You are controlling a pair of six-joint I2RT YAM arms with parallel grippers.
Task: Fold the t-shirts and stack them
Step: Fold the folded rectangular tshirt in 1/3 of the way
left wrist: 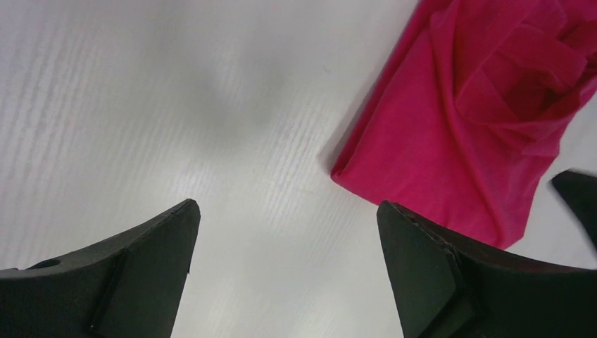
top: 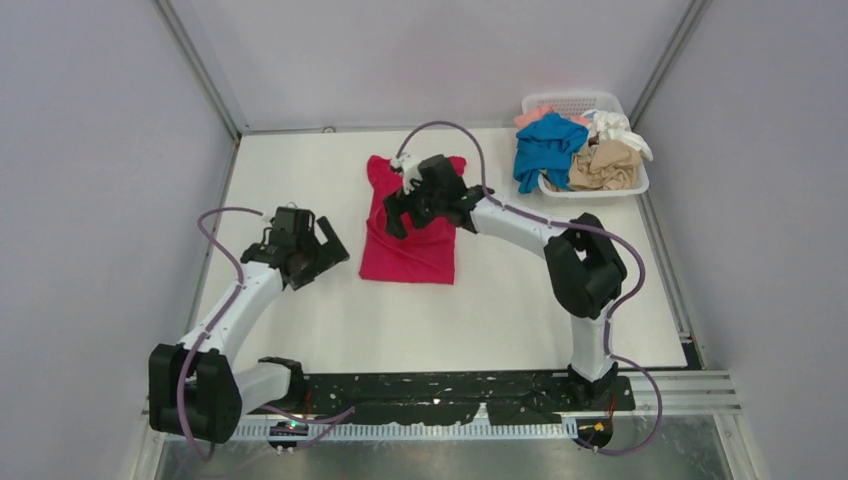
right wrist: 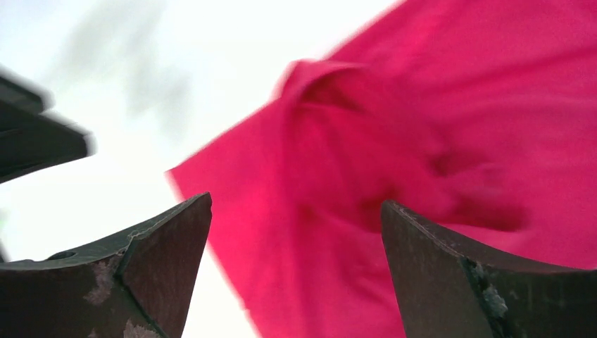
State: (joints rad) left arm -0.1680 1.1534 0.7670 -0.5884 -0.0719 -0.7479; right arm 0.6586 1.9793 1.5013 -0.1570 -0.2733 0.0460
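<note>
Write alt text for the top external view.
A bright magenta-red cloth t-shirt lies on the white table, the open right gripper over it and the open left gripper beside it. A white plastic lattice basket holds crumpled shirts.

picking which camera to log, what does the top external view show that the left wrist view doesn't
Only top external: the basket of blue, tan and white shirts, plus the left arm and right arm whole. Only left wrist: a close-up corner of the magenta shirt. Both: that shirt on the white table, and the left gripper's fingers spread apart.

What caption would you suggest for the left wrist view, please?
Left fingers open beside the magenta t-shirt on the table.
</note>
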